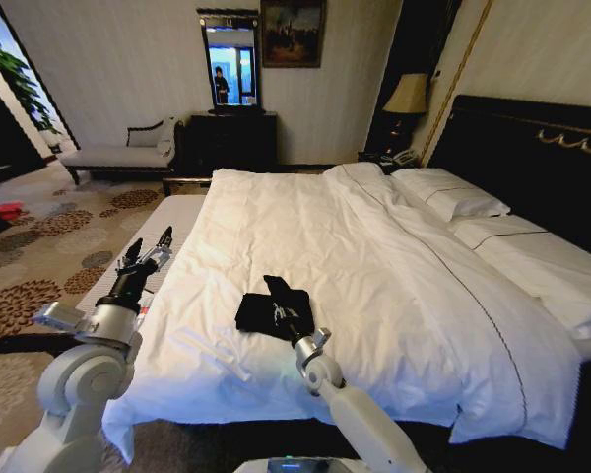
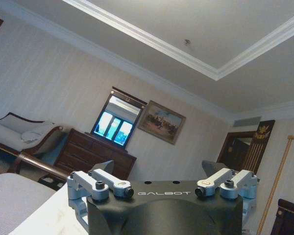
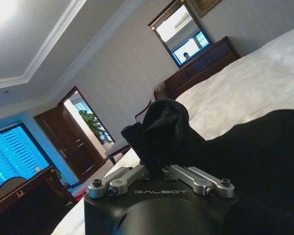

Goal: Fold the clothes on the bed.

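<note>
The left claw [image 1: 150,248] hovers over the left edge of the bed [image 1: 394,296], near its foot-end corner, with its two dark fingers spread wide apart and nothing between them. In the left wrist view the left claw [image 2: 161,169] points across the room toward a dark dresser [image 2: 90,154] with a mirror [image 2: 118,120] above it, and its fingertips [image 2: 106,166] stand well apart.

Further right, the black T-shirt [image 1: 274,307] lies folded in a small bundle on the white duvet [image 1: 305,236], close to the near long side of the bed and roughly midway along it. The right claw [image 1: 294,320] reaches in from that long side and sits on the near side of the bundle. In the right wrist view the right claw [image 3: 159,164] has its fingers drawn together on a raised fold of the black cloth [image 3: 161,129], pinching it, while more of the shirt lies beside the claw's body.
</note>
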{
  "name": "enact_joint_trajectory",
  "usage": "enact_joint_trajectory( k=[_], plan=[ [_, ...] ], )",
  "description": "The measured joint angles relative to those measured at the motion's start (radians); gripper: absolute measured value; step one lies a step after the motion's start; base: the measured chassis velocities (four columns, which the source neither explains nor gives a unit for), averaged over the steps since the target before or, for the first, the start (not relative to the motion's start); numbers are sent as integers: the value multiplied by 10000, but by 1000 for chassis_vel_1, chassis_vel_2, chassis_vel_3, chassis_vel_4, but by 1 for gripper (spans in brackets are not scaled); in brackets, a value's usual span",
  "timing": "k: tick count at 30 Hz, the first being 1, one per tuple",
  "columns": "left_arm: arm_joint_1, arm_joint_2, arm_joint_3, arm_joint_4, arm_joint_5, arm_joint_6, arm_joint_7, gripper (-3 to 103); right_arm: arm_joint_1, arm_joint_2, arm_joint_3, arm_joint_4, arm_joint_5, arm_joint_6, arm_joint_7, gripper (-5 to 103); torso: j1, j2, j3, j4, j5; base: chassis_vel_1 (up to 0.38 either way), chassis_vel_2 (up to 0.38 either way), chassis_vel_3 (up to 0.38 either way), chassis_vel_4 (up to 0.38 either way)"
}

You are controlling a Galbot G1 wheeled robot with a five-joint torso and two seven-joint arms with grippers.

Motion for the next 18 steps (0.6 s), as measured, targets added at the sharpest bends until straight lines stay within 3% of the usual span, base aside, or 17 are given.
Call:
enact_joint_trajectory(
  k=[18],
  plan=[
    [135, -7, -31, -46, 47, -1, 11, 100, -38, 373, -81, -480, -55, 272, -163, 3, 0, 0, 0, 0, 0, 0, 0, 0, 0]
  ],
)
